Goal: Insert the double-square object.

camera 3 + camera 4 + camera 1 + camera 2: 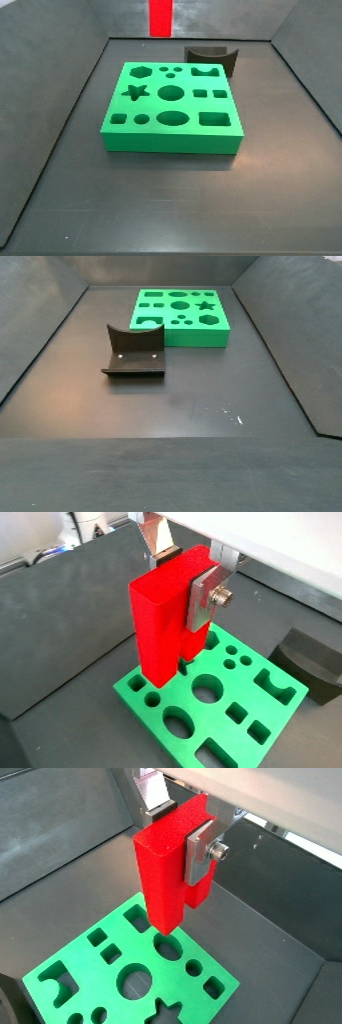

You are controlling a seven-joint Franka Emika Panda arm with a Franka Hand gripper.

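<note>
Claw (201,587) first: in both wrist views the flat silver fingers (205,600) are clenched on the bright red, tall plastic double-square object (167,617), a peg of two square bars joined side by side, held upright by its upper part. In this wrist view its lower end hangs over the far part of the green plastic block with shaped holes (227,707), and I cannot tell whether it touches the block or floats above it.

In a wrist view the claw (201,838) and red peg (170,863) appear again, the peg's foot lying over the block (134,973) close to a round hole; the silver finger plate (201,853) presses its side face.

In a side view only the lower end of the red peg (160,15) shows at the top edge, well above and behind the green block (174,110); the claw itself is out of frame. A dark grey L-shaped fixture (210,58) stands just behind the block on the dark worktop (160,200).

In a side view the dark L-shaped fixture (134,353) stands in front of the green block (181,316); neither peg nor claw shows.

To do this step well, I judge the peg should be kept vertical, carried over the matching double-square slot, turned so its faces line up with the slot walls, then lowered slowly, letting go only once it is seated.
</note>
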